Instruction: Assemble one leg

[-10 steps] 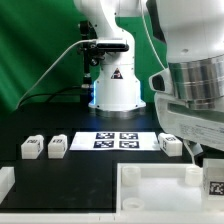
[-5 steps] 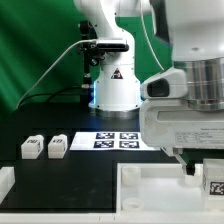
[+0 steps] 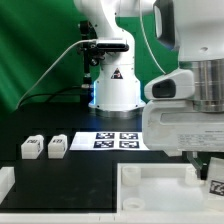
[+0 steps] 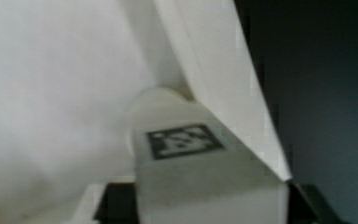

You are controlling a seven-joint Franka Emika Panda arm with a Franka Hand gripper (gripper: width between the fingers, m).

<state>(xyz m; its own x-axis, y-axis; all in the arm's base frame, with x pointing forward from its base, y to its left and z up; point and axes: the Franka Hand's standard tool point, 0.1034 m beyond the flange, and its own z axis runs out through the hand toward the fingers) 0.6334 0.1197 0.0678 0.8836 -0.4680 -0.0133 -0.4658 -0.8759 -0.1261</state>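
In the wrist view a small white leg (image 4: 202,150) with a black-and-white tag stands between my two black fingers (image 4: 119,203), which press on both of its sides. My gripper (image 4: 208,200) is shut on it. The leg's rounded end lies against the large white tray-like part (image 4: 69,90). In the exterior view my gripper (image 3: 205,172) is low over the tray's corner (image 3: 160,185) on the view's right, and the held leg (image 3: 217,186) shows at the frame's edge. Two more legs (image 3: 31,148) (image 3: 57,146) stand on the black table at the view's left.
The marker board (image 3: 112,140) lies in the middle of the table, in front of the robot's white base (image 3: 115,85). A white block (image 3: 5,180) sits at the exterior view's lower left. My arm's wrist hides the table right of the marker board.
My wrist has turned nearly on the spot, now covering the leg that stood right of the marker board. The tagged leg at the view's right edge has turned and tilted a little.
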